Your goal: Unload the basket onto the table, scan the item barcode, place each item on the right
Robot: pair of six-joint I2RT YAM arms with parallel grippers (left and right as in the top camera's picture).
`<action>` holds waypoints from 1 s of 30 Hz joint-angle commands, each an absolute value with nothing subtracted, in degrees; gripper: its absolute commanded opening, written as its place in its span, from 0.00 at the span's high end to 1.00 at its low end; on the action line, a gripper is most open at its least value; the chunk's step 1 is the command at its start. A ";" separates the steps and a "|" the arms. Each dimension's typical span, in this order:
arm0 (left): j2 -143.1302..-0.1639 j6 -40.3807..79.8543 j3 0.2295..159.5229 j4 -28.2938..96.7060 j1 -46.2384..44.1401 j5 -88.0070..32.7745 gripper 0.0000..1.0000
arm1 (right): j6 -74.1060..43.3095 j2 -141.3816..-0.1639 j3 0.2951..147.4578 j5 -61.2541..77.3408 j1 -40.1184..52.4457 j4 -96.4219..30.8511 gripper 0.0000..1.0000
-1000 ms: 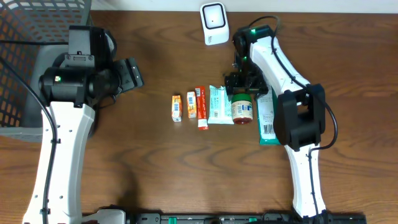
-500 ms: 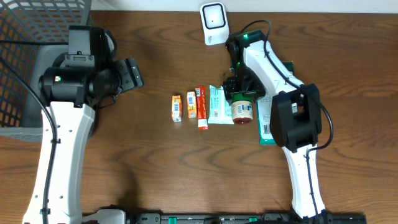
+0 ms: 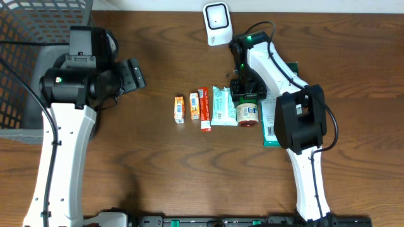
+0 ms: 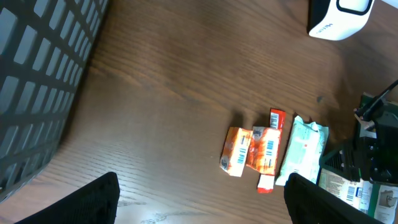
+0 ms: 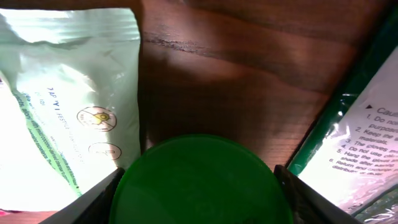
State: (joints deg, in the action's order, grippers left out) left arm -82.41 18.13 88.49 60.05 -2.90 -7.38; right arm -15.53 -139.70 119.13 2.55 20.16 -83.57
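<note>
The jar (image 3: 247, 112) sits on the table (image 3: 158, 170), its green lid (image 5: 196, 180) between the right gripper's (image 3: 245, 94) half-spread fingers. I cannot tell whether they grip it. This looks like the pick-up step. Next it needs a firm hold, then a lift toward the scanner (image 3: 216, 23). The left gripper (image 4: 208, 202) hangs wide and empty.

1. The left arm (image 3: 60, 148), white with black joints, reached up from the near side on the left and bent at a bulky black joint toward the far left.
2. The left gripper (image 3: 134, 74) pointed toward the middle, its fingers (image 4: 93, 202) spread wide with nothing between them.
3. The right arm (image 3: 309, 170) reached up from the near side on the right, folded at a black joint, and stretched toward the far middle.
4. The right gripper (image 3: 247, 94) pointed straight down, held low, its fingers (image 5: 93, 202) partly apart; whether they gripped anything could not be told.
</note>
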 commanded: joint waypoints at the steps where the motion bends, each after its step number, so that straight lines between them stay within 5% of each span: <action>1: -82.78 17.82 89.10 60.23 -2.92 -7.49 0.15 | -15.11 -135.02 119.22 1.50 19.86 -83.53 0.43; 13: -82.78 17.82 89.10 60.20 -2.92 -7.49 0.15 | -14.55 -126.26 119.22 -0.05 19.92 -84.51 0.47; 17: -82.81 17.82 89.10 60.23 -2.92 -7.49 0.15 | -14.98 -124.07 119.20 -1.26 20.05 -85.52 0.56; 30: -82.78 17.82 89.10 60.20 -2.92 -7.49 0.15 | -16.53 -114.87 119.07 -5.10 22.92 -85.71 0.56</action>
State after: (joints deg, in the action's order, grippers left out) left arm -82.41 18.15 88.49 60.05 -2.90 -7.38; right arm -15.55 -119.87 119.02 -2.98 21.12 -85.54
